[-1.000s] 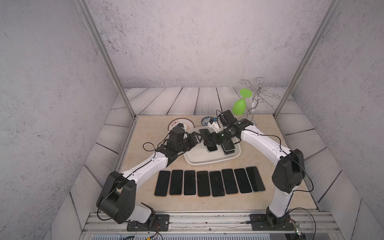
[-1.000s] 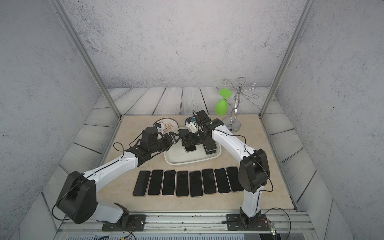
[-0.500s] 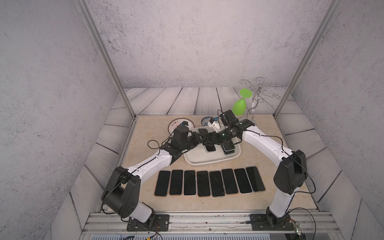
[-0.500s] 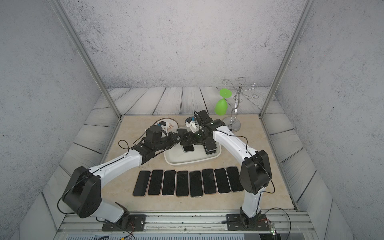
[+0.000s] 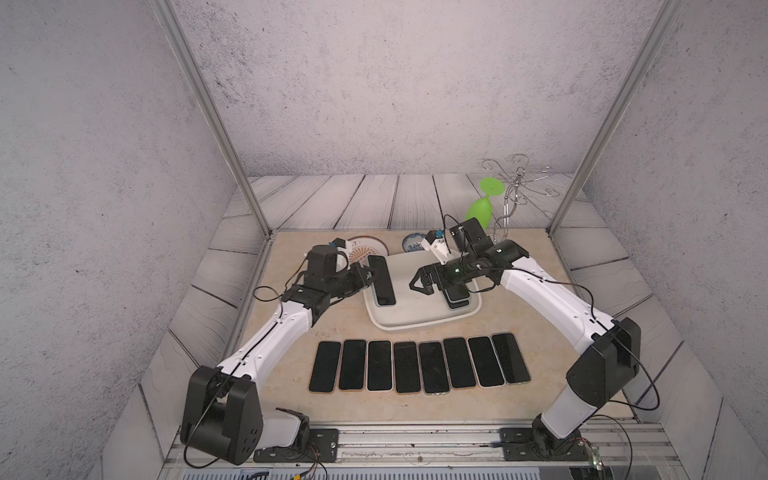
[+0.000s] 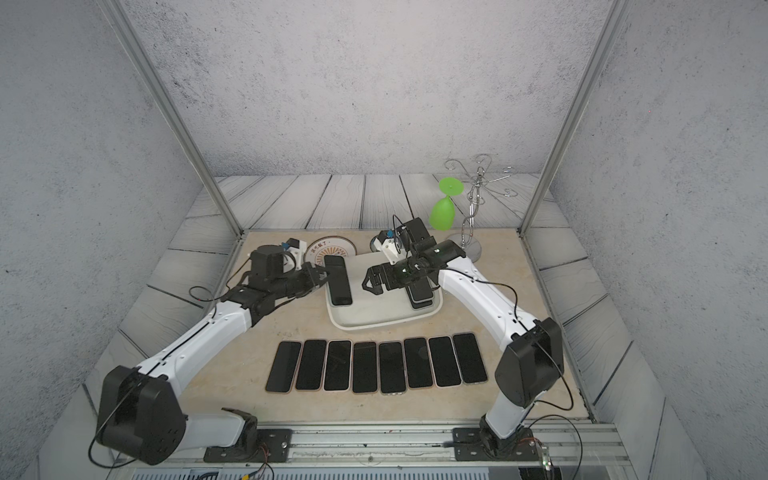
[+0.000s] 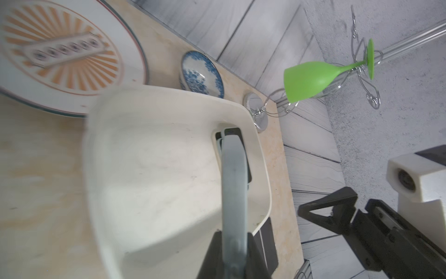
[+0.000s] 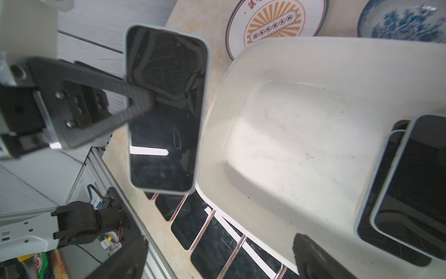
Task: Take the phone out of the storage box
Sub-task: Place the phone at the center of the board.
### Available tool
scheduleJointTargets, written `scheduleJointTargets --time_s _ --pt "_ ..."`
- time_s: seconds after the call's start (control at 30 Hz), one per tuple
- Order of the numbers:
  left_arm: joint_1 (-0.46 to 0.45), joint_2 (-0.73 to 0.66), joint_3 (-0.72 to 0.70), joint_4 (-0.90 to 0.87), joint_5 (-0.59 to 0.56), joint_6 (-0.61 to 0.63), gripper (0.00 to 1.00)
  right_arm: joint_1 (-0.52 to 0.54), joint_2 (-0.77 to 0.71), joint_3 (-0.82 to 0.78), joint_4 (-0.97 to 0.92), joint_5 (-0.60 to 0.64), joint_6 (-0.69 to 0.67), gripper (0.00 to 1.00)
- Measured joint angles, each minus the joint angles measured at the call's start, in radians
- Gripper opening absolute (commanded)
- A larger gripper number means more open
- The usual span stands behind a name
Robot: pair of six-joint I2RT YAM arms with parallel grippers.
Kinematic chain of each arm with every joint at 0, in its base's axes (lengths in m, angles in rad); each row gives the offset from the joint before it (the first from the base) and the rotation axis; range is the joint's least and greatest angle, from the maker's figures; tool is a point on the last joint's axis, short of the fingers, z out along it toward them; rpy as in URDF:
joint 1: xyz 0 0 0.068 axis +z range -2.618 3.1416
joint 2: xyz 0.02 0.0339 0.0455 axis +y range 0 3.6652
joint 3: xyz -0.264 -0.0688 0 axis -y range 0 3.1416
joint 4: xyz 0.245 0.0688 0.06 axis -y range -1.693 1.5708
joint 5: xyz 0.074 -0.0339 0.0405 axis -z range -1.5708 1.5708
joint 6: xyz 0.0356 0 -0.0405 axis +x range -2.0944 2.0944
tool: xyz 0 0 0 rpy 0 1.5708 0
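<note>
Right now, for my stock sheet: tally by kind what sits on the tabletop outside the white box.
Phones in the row: 8
Orange-patterned plate: 1
Blue-and-white dish: 1
Wire rack: 1
Green glass hanging on it: 1
Total: 12

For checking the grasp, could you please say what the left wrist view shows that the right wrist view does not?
Left wrist only: the green glass on the wire rack; the held phone edge-on. Right wrist only: that phone's dark screen and the left arm's base. Both: the left claw shut on the phone, the storage box, orange plate, blue dish.
</note>
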Motion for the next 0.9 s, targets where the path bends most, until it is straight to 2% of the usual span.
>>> scheduleJointTargets --time_s 0.13,0.23,0.37,0.47,0.63,0.8,0.9 --pt "0.18 -0.035 0.068 -0.265 0.053 0.253 0.0 0.0 -0.045 -0.027 -0.003 0.051 -0.014 0.99" --pt "0.242 -0.027 0.093 -0.408 0.047 0.428 0.0 0.0 -0.05 -0.049 -0.001 0.058 -0.016 0.99" --pt "0.251 0.014 0.097 -0.549 -0.002 0.619 0.0 0.0 -0.05 -0.09 0.008 0.051 -0.015 0.99" --pt "0.251 0.029 0.094 -0.615 -0.082 0.707 0.0 0.0 -0.05 -0.119 0.024 0.043 -0.014 0.99" --pt "0.251 0.025 0.072 -0.666 -0.196 0.822 0.0 0.0 -0.047 -0.146 0.039 0.022 -0.013 0.99" --pt "0.251 -0.011 -0.053 -0.658 -0.259 0.886 0.0 0.0 -0.037 -0.146 0.056 -0.01 -0.011 0.99" --pt "0.251 -0.077 -0.126 -0.661 -0.268 0.937 0.0 0.0 -0.021 -0.146 0.074 -0.034 -0.01 0.99"
